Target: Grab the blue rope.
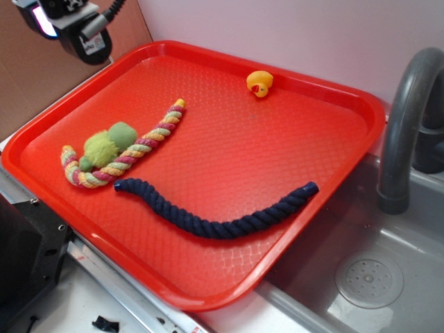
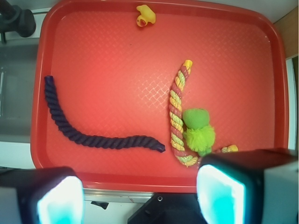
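A red plastic tray is sitting on a counter beside a grey sink, seen from an outside camera and from a camera on the robot's wrist.

At the far left of the outside view, the claw is hanging high above the tray's far left corner, touching nothing. In the wrist view its two fingers are showing along the bottom edge, standing wide apart with only empty space between them; the claw is holding nothing.

On the left part of the tray, a striped rope in pink, yellow and green is lying in a hook shape, with green fuzzy balls resting against its curve.

Just nearer than it, the blue rope is lying flat on the tray in a long, wavy line, stretching from near the striped rope across to the tray's right edge by the sink.

A small yellow rubber duck is sitting near the tray's far rim.

A grey tap is rising over the sink at the right.
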Controlling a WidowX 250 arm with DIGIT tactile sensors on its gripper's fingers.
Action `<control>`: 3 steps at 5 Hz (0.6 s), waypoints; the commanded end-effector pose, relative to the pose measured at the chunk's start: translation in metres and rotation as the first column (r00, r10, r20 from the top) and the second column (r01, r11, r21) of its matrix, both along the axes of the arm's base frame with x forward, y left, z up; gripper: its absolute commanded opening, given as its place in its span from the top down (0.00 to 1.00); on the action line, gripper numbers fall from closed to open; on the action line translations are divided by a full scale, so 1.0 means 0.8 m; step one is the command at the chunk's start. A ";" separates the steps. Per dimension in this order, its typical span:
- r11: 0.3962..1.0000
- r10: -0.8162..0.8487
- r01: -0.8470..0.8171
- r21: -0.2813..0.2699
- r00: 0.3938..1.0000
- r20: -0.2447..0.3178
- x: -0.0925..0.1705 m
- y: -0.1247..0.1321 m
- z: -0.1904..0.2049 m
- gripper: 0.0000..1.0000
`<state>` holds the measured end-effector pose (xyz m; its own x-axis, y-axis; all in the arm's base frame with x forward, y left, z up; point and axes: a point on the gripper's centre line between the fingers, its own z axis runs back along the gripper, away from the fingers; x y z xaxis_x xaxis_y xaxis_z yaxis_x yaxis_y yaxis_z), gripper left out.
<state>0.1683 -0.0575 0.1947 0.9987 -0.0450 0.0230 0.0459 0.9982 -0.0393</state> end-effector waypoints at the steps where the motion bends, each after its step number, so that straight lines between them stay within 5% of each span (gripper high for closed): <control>1: 1.000 0.000 0.000 0.000 1.000 0.000 0.000 0.000 0.000 0.00; 2: 0.969 -0.247 0.246 0.034 0.968 0.046 0.022 -0.033 -0.024 0.00; 3: 0.876 -0.480 0.474 0.087 0.874 0.077 0.037 -0.064 -0.054 0.00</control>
<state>0.1972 -0.1063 0.1426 0.8548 -0.5155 0.0608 0.5138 0.8569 0.0419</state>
